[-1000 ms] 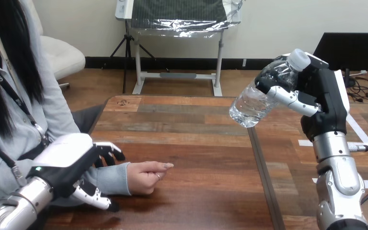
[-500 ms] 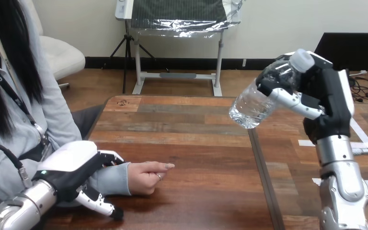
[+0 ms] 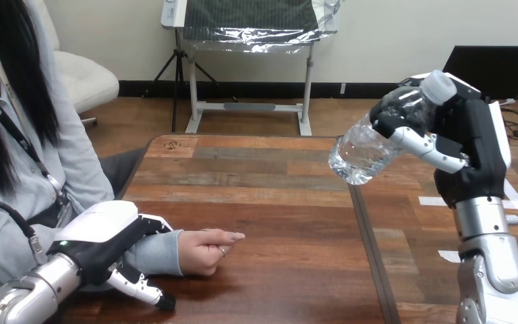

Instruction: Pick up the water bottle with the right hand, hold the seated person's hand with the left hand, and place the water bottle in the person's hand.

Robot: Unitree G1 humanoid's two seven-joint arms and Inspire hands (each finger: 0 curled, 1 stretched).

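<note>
The left forearm (image 3: 27, 297) is entering at the bottom left corner, cut off by the view's edge. The left hand (image 3: 98, 236) is lying over the person's wrist (image 3: 156, 253), and its white back is hiding most of the contact beneath. Its fingers (image 3: 154, 225) are curling over the far side of the grey sleeve, while the thumb (image 3: 138, 289) is running along the near side, so the wrist is sitting between them. Just beyond, the person's hand (image 3: 206, 250) is resting on the wooden table (image 3: 283, 223), loosely closed, with its palm turned away and hard to make out. At the right, the right forearm (image 3: 489, 270) is rising from the bottom edge. The right hand (image 3: 469, 142) is holding the water bottle (image 3: 364, 152) in the air above the table's far right part, well apart from the person's hand. Its fingers (image 3: 418, 140) are wrapping round the bottle's upper part and covering that stretch. The clear bottle is tilting, its white cap (image 3: 440, 86) pointing up and right above the fingers and its base sticking out low and left of them.
</note>
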